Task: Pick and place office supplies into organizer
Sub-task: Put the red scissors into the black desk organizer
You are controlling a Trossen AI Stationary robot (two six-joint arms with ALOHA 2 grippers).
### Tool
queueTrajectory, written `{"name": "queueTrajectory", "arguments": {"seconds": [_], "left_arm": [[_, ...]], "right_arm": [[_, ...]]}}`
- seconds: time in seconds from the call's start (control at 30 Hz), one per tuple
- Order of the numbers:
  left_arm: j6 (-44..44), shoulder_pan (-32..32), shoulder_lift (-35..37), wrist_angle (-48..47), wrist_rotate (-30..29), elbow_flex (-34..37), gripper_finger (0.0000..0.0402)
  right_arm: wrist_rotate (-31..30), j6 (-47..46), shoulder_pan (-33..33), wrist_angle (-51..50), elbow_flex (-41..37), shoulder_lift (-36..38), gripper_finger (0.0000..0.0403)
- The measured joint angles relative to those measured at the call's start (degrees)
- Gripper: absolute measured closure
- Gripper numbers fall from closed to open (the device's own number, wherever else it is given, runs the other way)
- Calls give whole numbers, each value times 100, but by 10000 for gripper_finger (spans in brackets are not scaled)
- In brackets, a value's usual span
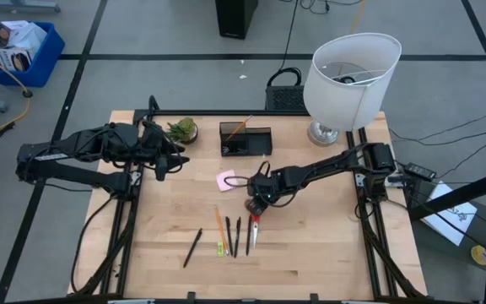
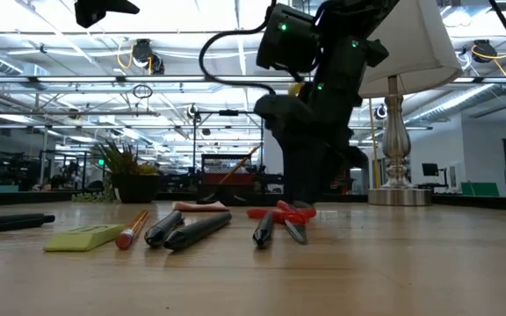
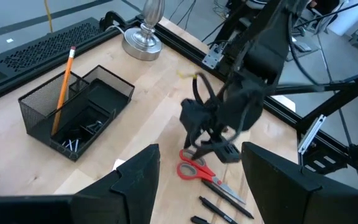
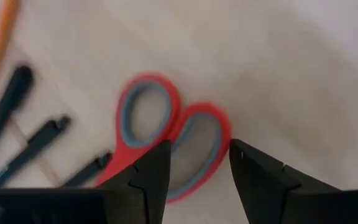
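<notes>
Red-handled scissors (image 1: 254,228) lie flat on the wooden table beside black pens (image 1: 233,237), an orange pencil (image 1: 219,225) and a small yellow-green piece (image 1: 221,248). Another pen (image 1: 192,247) lies to their left. A pink sticky-note pad (image 1: 225,179) lies nearer the middle. The dark organizer (image 1: 245,139) stands at the far side with a pencil (image 3: 63,93) upright in it. My right gripper (image 4: 197,163) is open, pointing steeply down just over the scissors' handle loops (image 4: 194,140), one finger on either side of one loop. My left gripper (image 3: 197,186) hangs open and high at the left.
A small potted plant (image 1: 181,129) stands left of the organizer. A big white-shaded lamp (image 1: 348,76) stands at the far right corner. Bare wood lies to the right of the scissors and along the near edge.
</notes>
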State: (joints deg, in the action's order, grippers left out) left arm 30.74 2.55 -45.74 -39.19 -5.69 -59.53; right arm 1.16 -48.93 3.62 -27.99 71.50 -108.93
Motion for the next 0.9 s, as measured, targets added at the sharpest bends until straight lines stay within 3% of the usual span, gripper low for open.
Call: {"name": "queueTrajectory", "arguments": {"seconds": [0.57, 0.9], "left_arm": [[105, 0, 0, 0, 4, 0, 169], [45, 0, 0, -1, 7, 0, 169]], "right_arm": [[-277, -43, 79, -233, 4, -2, 248], [-412, 16, 79, -637, 393, 87, 248]]}}
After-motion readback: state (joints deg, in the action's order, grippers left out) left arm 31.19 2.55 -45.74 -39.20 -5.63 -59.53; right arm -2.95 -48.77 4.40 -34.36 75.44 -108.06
